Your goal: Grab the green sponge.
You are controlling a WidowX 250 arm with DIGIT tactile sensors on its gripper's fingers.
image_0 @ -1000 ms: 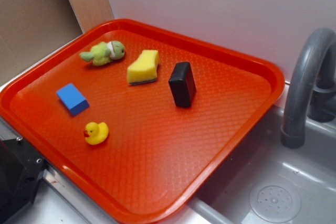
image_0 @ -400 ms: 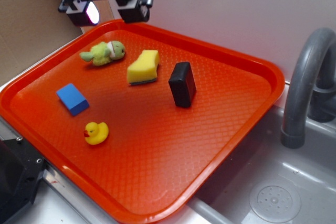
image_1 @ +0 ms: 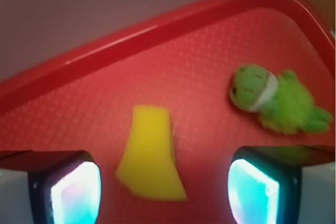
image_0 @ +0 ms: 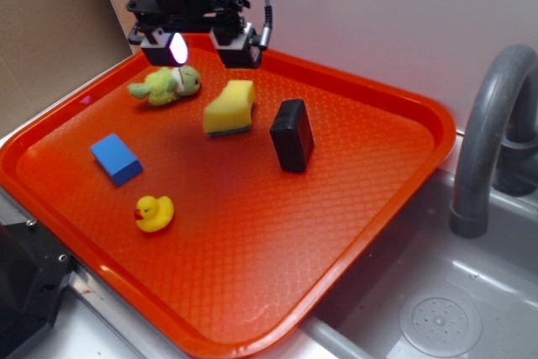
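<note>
Exterior view shows the gripper [image_0: 199, 48] hanging above the far-left part of the orange tray [image_0: 370, 199], its two fingers spread wide apart with nothing between them. Below it, at about 5 o'clock from the fingertips, lies the green sponge [image_0: 229, 108], a yellow block with a thin dark layer along its lower edge, resting flat on the tray. At the sponge's 9 o'clock, near but apart from it, lies a green plush toy [image_0: 165, 85]; at its 3 o'clock stands a black block [image_0: 292, 134], close by and not touching. A blue block [image_0: 116, 158] sits at the sponge's 8 o'clock, well apart, and a yellow rubber duck [image_0: 154, 213] lies farther out at 7 o'clock. A grey faucet [image_0: 487, 132] rises over the sink [image_0: 437, 308] at the tray's right. From the wrist view, blurred, the sponge [image_1: 150, 153] appears between the two finger pads [image_1: 75, 192], nearer the left one, with open gaps on both sides, and the plush toy [image_1: 278, 106] lies at 2 o'clock.
</note>
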